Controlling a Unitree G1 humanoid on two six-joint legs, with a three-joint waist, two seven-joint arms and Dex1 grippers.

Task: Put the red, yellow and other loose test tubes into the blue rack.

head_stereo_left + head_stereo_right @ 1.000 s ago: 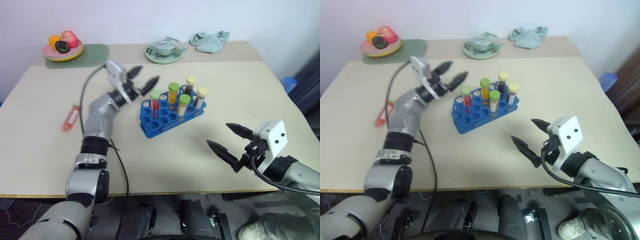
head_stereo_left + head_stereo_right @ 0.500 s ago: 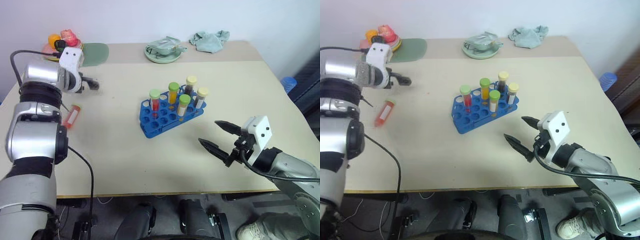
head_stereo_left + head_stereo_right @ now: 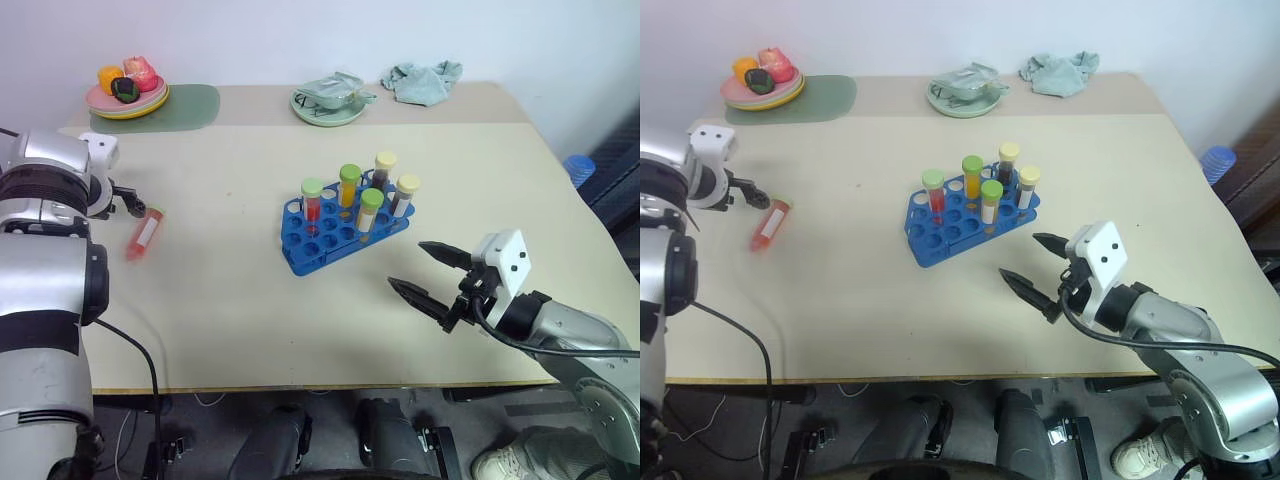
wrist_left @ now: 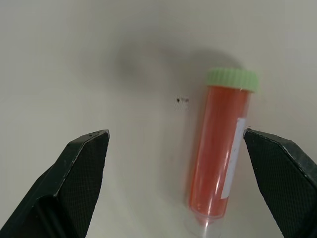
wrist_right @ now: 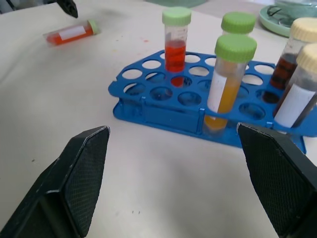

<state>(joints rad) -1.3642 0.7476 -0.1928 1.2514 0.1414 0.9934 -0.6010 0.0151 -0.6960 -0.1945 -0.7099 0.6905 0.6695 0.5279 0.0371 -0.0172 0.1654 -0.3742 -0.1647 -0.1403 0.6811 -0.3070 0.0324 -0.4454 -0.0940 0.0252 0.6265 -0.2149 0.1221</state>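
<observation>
Your left pincer (image 4: pixel 173 188), spread wide, hangs over the red-filled, green-capped clear plastic tube (image 4: pixel 223 148) lying on the worktop, well apart from the bright blue plastic rack (image 3: pixel 335 236); an off-centre pinch could roll it

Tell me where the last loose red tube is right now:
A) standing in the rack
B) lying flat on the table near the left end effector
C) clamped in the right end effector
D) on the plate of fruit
B: the red tube lies flat on the table by the open left end effector, untouched.
</observation>
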